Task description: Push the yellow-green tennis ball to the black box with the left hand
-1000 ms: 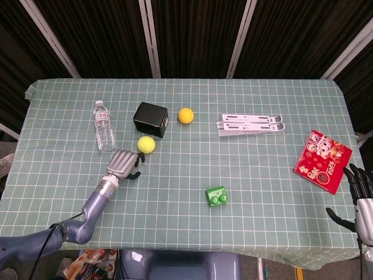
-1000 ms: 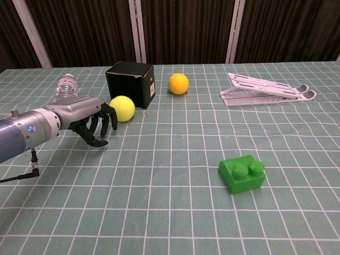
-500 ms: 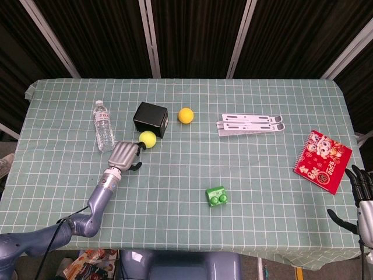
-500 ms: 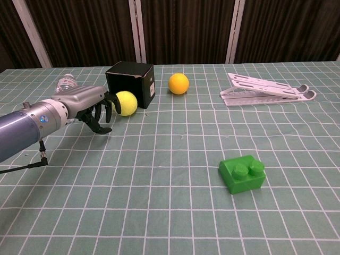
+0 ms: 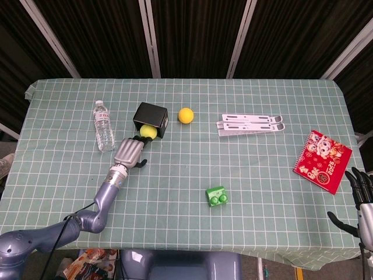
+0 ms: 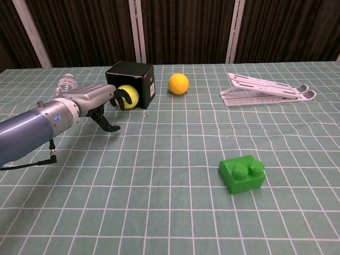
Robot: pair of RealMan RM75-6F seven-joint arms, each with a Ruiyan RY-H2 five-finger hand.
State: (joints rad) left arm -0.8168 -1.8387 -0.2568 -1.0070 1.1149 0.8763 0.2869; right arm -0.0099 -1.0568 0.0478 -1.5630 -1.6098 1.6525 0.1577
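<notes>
Left hand (image 5: 129, 152), one tennis ball (image 5: 148, 132), one black box (image 5: 151, 118)

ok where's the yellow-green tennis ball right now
In both views the yellow-green tennis ball sits on the table's left side, right against the front of the black box, with the left hand just in front of it; the orange ball lies further right.

Robot lab or test bench, table under a green checked cloth (image 5: 262, 192), dark curtain backdrop (image 5: 192, 35), scattered unrelated test props
</notes>
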